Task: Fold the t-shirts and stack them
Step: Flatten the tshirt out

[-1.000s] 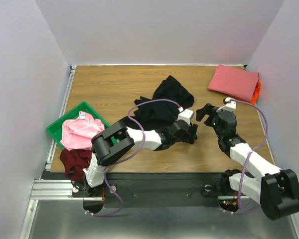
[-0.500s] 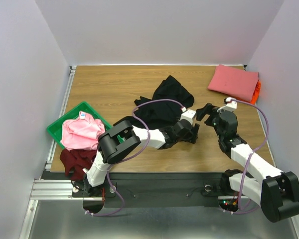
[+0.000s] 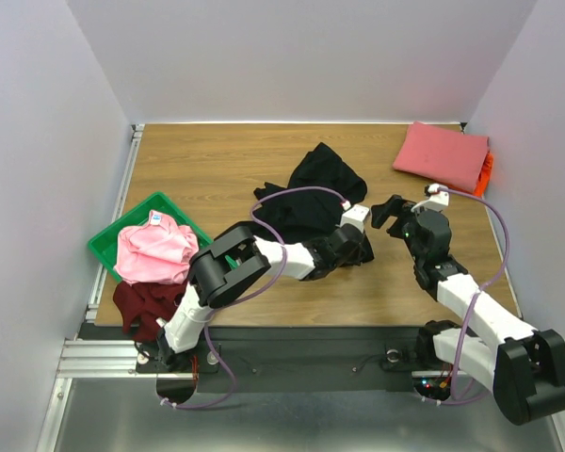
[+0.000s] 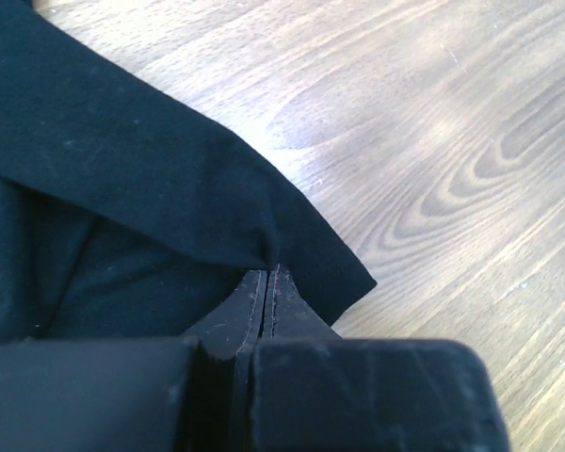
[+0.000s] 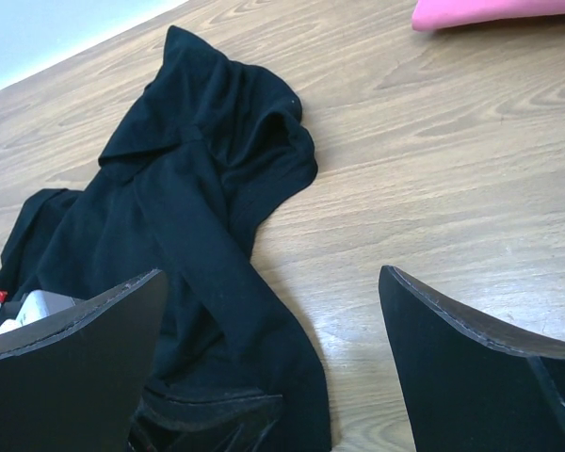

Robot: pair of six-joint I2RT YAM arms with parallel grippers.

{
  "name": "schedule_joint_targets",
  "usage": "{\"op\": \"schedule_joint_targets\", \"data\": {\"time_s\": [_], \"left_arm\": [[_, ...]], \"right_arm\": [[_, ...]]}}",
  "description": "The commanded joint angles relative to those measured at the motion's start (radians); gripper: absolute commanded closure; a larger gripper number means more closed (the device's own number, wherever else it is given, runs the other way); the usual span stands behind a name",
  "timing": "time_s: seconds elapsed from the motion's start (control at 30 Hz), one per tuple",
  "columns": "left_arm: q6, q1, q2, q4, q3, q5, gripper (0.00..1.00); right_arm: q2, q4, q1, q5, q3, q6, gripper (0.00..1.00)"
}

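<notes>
Looking at the black tee (image 3: 313, 188) first: it's a crumpled heap on the desk (image 3: 207, 169), piled just beyond my left fingers (image 4: 268, 282) and a bit to their left. Those fingers are pressed tight together. The left wrist cam shows a fold of the tee's near edge pinched right at their tips, low against the wood.

My right fingers (image 3: 386, 209) are spread wide with nothing between them, parked just to the right of the left ones. From their cam the black tee lies ahead and runs off behind their left finger, with bare wood ahead of the right one.

Further out, beyond the right fingers and a little to their right, there's a coral-pink tee (image 3: 441, 155) folded flat near the desk's far corner. An orange tee (image 3: 488, 174) is under it, but only a sliver shows at the right edge.

Way off to the left of the left fingers is a green tray (image 3: 108, 243) with a light pink tee (image 3: 153, 250) bunched up in it. A maroon tee (image 3: 141, 303) is lumped against the tray's near side, touching the pink one.
</notes>
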Motion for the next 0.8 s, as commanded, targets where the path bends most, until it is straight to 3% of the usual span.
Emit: {"op": "schedule_joint_targets", "data": {"time_s": [0.0,0.17,0.3,0.47,0.77], "left_arm": [[0.002,0.015,-0.014,0.041,0.018,-0.033,1.00],[0.022,0.039,-0.141,0.041,-0.100,-0.051,1.00],[0.031,0.056,-0.329,0.014,-0.274,-0.100,1.00],[-0.004,0.062,-0.482,-0.049,-0.425,-0.163,1.00],[-0.043,0.079,-0.698,-0.159,-0.545,-0.251,1.00]], "right_arm": [[-0.020,0.012,-0.005,-0.004,0.004,-0.014,0.00],[0.052,0.024,-0.005,-0.046,0.054,-0.034,0.00],[0.197,0.067,-0.005,-0.110,0.174,-0.048,0.01],[0.446,0.093,-0.005,-0.155,0.346,-0.089,0.02],[0.825,0.131,-0.004,-0.286,0.681,-0.114,0.06]]}}
